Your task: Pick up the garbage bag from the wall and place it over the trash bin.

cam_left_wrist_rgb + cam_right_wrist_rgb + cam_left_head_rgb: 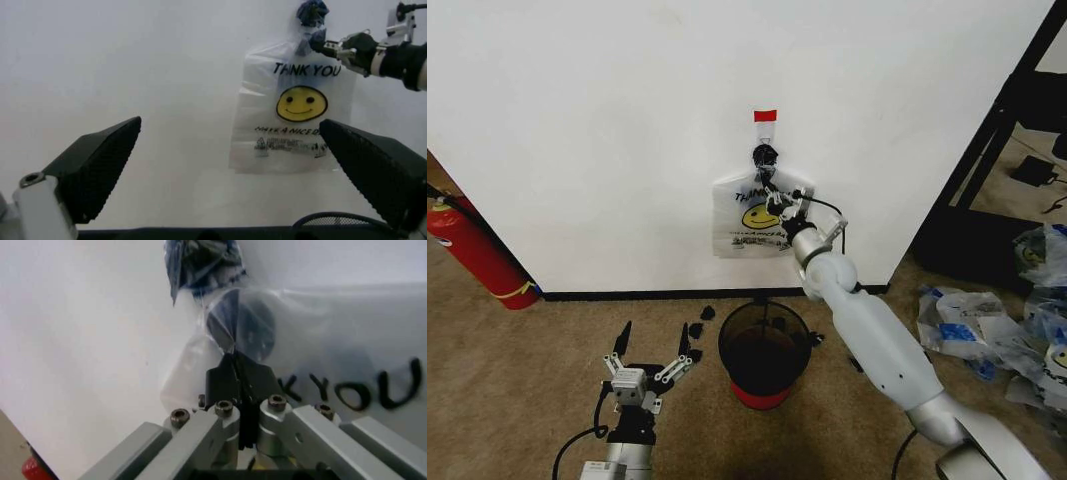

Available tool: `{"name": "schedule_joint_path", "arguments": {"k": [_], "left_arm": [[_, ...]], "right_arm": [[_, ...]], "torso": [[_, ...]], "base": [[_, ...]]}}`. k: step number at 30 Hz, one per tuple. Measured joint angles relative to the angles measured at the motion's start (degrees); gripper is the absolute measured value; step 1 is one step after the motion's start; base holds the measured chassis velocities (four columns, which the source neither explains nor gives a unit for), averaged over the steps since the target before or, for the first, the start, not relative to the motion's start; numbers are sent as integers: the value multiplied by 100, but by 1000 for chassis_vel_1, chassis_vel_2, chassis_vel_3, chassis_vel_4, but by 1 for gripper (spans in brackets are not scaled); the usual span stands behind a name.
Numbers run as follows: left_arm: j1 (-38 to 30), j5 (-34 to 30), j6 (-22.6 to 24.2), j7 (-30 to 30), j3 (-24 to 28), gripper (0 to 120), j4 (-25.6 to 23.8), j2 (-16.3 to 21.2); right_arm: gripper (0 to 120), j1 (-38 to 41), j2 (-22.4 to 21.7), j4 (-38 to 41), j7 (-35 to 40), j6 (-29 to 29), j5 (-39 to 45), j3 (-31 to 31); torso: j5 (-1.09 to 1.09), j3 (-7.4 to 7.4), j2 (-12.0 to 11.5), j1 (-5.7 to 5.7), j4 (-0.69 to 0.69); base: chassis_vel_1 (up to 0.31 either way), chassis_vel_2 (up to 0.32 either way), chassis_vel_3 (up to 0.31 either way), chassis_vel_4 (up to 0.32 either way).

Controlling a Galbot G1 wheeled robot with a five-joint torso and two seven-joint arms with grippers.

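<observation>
The trash bin (764, 352) stands on the carpet below the right gripper (777, 203), whose jaws are pinched together on the hanging garbage bag's (745, 222) limp, featherlight film near its bunched, taped handles (200, 262), the surest hold; the left gripper (653, 352) waits spread wide beside the bin.

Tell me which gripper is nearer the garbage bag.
Right. The right gripper is shut on the garbage bag near its top at the wall; the left gripper hangs open, low beside the trash bin.
</observation>
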Motion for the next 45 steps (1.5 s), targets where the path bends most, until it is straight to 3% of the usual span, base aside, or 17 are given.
{"name": "schedule_joint_path", "arguments": {"k": [22, 45], "left_arm": [[-241, -414, 313, -96, -52, 100, -57, 147], [-353, -542, 338, -77, -10, 100, -60, 328]], "right_arm": [[0, -1390, -573, 1290, -178, 138, -1051, 216], [0, -3308, -735, 2553, -431, 249, -1881, 711]], "torso": [[-1, -1, 0, 0, 0], [0, 0, 0, 0, 0]], "base": [[0, 0, 0, 0], [0, 0, 0, 0]]}}
